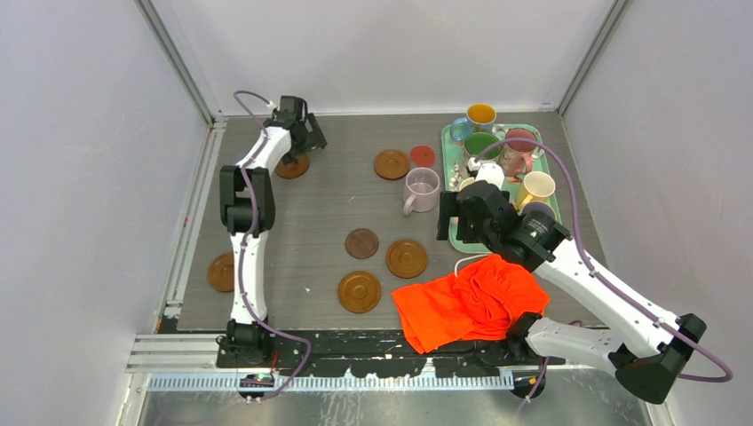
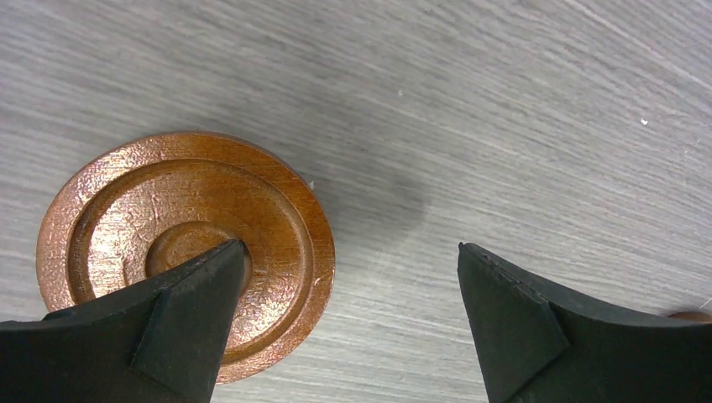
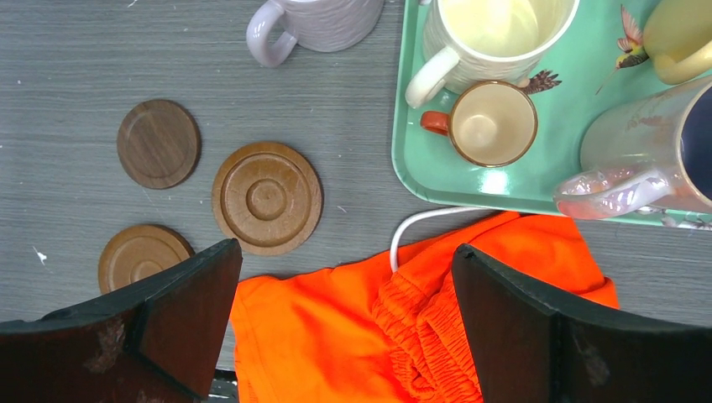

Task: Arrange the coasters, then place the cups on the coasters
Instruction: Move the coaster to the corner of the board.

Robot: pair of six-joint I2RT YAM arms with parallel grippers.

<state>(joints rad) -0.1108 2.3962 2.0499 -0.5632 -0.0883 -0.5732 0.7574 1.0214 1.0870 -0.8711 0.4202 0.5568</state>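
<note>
Left gripper (image 2: 348, 252): we record its jaws spread wide with nothing between them, low over the far left of the table (image 1: 337, 204).
Far-left coaster (image 2: 193, 201): brown and grooved, flat on the table. One finger overlaps it in the wrist view; we cannot tell whether they touch.
Right gripper (image 3: 346, 252): jaws wide apart and holding nothing, above the orange cloth, just near of the tray's near left corner.
Dark plain coaster (image 1: 361, 243): mid-table.
Grooved coaster (image 1: 407, 258): just right of the dark one.
Nearest coaster (image 1: 360, 291): grooved, close to both.
Far brown coaster (image 1: 392, 164): the red-orange coaster (image 1: 423, 156) lies just beside it, on its right.
Left-edge coaster (image 1: 221, 272): we see it partly hidden behind the left arm.
Lilac mug (image 1: 421, 189): upright on the bare table, just left of the tray.
Tray (image 3: 420, 180): teal, on the right side.
Cups on the tray: green-inside mug (image 1: 481, 145), pink-maroon mug (image 1: 519, 142), cream mug (image 1: 536, 188), tiny cup (image 3: 491, 123).
Blue mug (image 1: 479, 115): orange inside, at the tray's far edge.
Orange cloth (image 1: 471, 302): crumpled, near right, against the tray's near edge.
</note>
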